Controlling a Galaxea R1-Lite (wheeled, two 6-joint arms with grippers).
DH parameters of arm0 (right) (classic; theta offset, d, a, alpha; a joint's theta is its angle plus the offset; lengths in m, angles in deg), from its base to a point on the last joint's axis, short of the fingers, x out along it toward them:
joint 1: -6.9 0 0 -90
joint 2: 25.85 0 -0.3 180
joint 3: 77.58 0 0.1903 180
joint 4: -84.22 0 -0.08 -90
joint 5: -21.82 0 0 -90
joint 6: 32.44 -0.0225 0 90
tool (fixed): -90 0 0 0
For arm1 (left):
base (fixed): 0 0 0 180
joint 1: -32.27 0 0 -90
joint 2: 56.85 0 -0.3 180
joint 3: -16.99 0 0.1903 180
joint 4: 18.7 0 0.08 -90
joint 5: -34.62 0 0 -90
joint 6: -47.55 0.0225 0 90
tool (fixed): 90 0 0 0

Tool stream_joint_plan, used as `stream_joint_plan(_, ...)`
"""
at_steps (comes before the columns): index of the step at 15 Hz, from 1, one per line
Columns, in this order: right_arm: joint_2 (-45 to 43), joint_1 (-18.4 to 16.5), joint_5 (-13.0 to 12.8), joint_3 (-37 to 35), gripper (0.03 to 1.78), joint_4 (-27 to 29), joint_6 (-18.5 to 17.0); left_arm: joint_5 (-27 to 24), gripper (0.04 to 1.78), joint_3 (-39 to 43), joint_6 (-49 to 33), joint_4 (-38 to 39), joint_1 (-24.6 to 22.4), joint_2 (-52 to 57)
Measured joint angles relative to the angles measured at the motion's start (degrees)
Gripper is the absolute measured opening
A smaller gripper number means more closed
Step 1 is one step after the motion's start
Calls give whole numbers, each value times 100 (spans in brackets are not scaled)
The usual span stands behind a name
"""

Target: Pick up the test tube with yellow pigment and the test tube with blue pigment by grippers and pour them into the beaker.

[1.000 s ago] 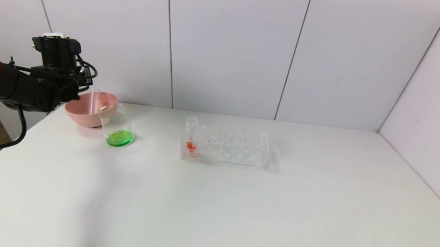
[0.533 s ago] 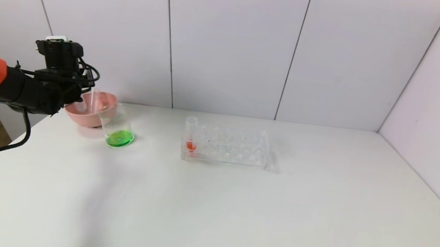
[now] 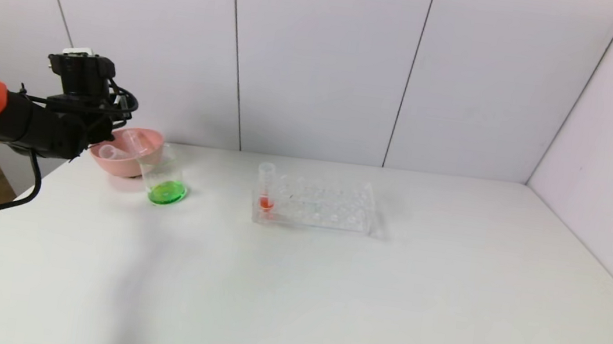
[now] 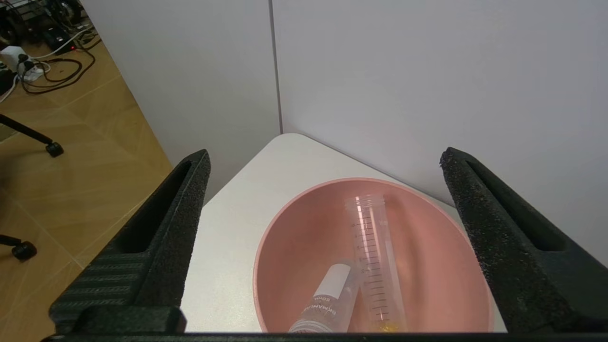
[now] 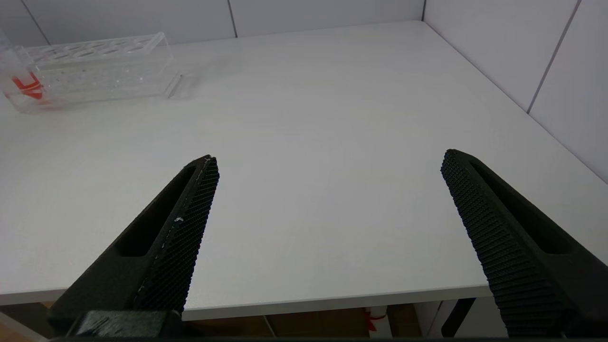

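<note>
Since a second ago, yellow-pigment tube [image 4: 375, 266] dropped into pink bowl [image 4: 285, 237]; left gripper [image 4: 323, 247] above it gapes empty. Withdraw straight up, clear of bowl rim.

Your white table [image 3: 327, 291] carries pink bowl [image 3: 109, 162] at far left, beaker [image 3: 164, 178] touching it, clear tube rack [image 3: 317, 204] mid-table.

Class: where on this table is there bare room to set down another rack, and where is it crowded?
Bare: the table right of and in front of the tube rack. Crowded: far left corner, around the pink bowl and beaker.
</note>
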Motion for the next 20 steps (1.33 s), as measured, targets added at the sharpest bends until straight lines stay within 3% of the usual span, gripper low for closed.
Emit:
stream_joint_plan(6, -1, 0, 0, 0, 171, -2, 0, -138, 176, 640, 55, -37, 46, 1202)
stream_joint_plan(12, -1, 0, 0, 0, 171, -5, 0, -276, 176, 2382, 678, -194, 129, 3647)
stream_joint_plan(15, -1, 0, 2, 0, 171, -2, 0, -364, 176, 3211, 875, -686, 138, 5112)
stream_joint_plan(20, 0, 0, 0, 0, 171, -2, 0, -1067, 176, 4144, 1348, -2199, 143, 7940)
